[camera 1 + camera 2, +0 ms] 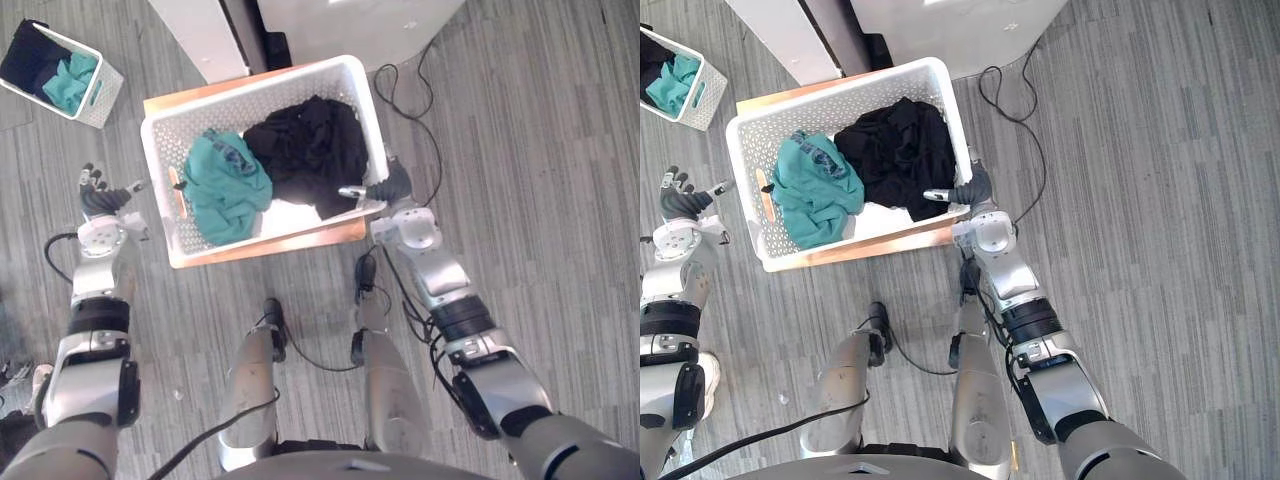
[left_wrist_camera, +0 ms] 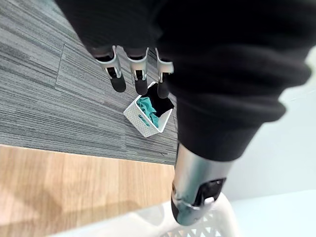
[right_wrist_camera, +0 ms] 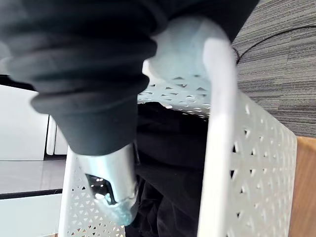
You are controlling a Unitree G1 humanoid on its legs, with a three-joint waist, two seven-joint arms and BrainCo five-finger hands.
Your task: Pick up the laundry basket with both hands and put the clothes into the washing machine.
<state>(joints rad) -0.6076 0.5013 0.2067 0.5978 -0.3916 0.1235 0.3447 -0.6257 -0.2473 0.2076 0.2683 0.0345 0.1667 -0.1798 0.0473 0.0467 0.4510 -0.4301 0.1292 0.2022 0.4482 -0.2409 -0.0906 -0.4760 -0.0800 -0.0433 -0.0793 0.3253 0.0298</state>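
Left robot hand (image 1: 100,200) is hanging open, clear of the basket (image 1: 158,165). Right robot hand (image 1: 390,188) is sitting at its rim, its grip open. Lifting now is probably risking a one-sided tilt, dumping clothes (image 1: 300,150).

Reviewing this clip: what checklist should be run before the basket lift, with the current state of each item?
1. Right hand at the right rim of the laundry basket: ok.
2. Right hand's grip closed: not ok; it is open.
3. Left hand on the left rim: not ok; it is open and apart from the basket.
4. Teal garment and black garment inside the basket: ok.
5. White appliance door open: cannot tell.
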